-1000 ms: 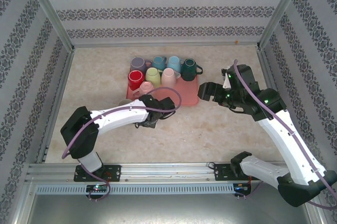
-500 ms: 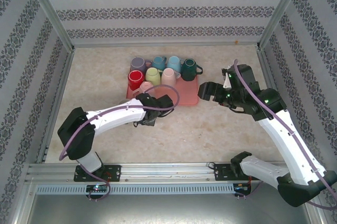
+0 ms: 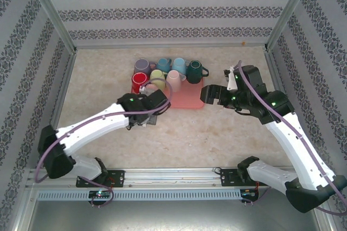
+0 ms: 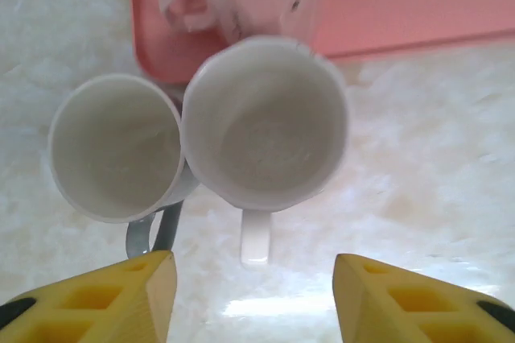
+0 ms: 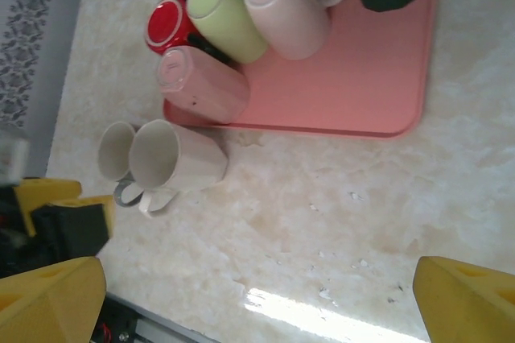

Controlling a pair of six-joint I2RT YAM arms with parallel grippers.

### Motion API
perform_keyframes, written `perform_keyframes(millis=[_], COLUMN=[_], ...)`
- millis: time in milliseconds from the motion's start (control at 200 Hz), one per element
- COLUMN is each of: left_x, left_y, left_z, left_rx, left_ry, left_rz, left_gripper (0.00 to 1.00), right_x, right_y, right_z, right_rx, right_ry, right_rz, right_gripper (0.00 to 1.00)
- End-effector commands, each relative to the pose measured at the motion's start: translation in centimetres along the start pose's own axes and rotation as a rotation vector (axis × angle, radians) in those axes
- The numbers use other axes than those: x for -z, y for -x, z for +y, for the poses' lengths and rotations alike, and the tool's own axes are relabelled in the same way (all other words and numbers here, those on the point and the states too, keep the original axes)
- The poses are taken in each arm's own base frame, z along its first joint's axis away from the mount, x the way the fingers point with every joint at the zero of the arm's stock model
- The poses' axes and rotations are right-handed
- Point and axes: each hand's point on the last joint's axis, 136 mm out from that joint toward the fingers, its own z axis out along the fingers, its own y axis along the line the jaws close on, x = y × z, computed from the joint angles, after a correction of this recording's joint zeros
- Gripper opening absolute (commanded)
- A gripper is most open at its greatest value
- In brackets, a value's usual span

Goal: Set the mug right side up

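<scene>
Evidently the turning looks done: just right of a smaller grey-handled mug [image 4: 113, 146], the white mug [image 4: 265, 126] stands mouth-up on the table [image 4: 434, 158], off the pink tray's [image 4: 402, 5] near left corner. The left gripper [image 4: 249, 291] hangs above it, jaws apart, gripping nothing; farther right, the right gripper [image 5: 257, 291] gapes wide. Only withdrawal seems left.

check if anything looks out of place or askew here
The white-handled mug and the grey-handled mug stand mouth-up on the table, off the tray, touching each other by its corner. The other mugs sit on the tray. Nothing looks spilled or broken.
</scene>
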Motion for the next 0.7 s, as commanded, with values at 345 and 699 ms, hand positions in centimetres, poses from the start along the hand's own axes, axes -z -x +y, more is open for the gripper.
perform_keyframes(millis=[345, 699], left_x=[5.9, 7.2], left_y=[1.5, 0.0], left_z=[1.9, 2.5], left_rx=[0.018, -0.039], left_ry=[-0.267, -0.293], left_rz=[0.029, 0.093], left_gripper=[0.56, 0.56], right_x=[-8.4, -19.4], right_y=[10.2, 17.9], right_z=[-0.1, -4.4], right_rx=[0.583, 0.433], right_ry=[-0.213, -0.185], right_rz=[-0.054, 0.037], right_gripper=[0.98, 0.98])
